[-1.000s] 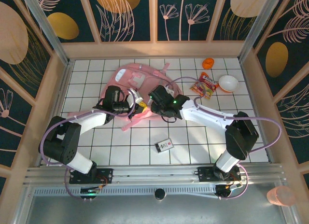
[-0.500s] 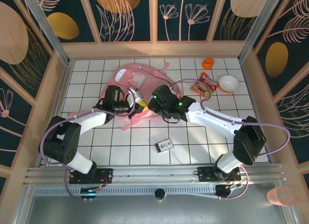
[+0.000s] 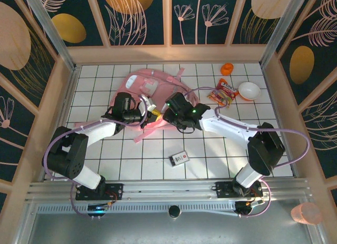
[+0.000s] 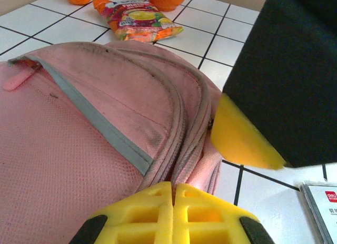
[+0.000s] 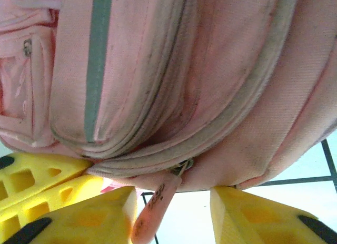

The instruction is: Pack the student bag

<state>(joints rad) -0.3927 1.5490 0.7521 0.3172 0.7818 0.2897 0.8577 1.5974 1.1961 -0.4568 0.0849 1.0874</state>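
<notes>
The student bag (image 3: 154, 91), a soft pink backpack, lies at the back middle of the tiled table. My left gripper (image 3: 149, 112) is at its near edge, its yellow fingers (image 4: 172, 202) pressed together on the zip seam of the bag (image 4: 95, 128). My right gripper (image 3: 160, 117) meets it from the right. In the right wrist view the right gripper (image 5: 171, 217) stands open under the bag (image 5: 174, 70). A pink zip pull (image 5: 157, 204) hangs between its fingers, close to the left one. The left gripper's fingers (image 5: 37, 181) show beside it.
A colourful snack packet (image 3: 224, 92), a white bowl (image 3: 249, 90) and a small orange thing (image 3: 227, 69) sit at the back right. A small card box (image 3: 179, 158) lies on the tiles in front of the bag. Wooden walls border the table.
The right arm's elbow swung out to the right and came partly back, while its gripper stayed at the bag's near edge. The left arm has not moved.
</notes>
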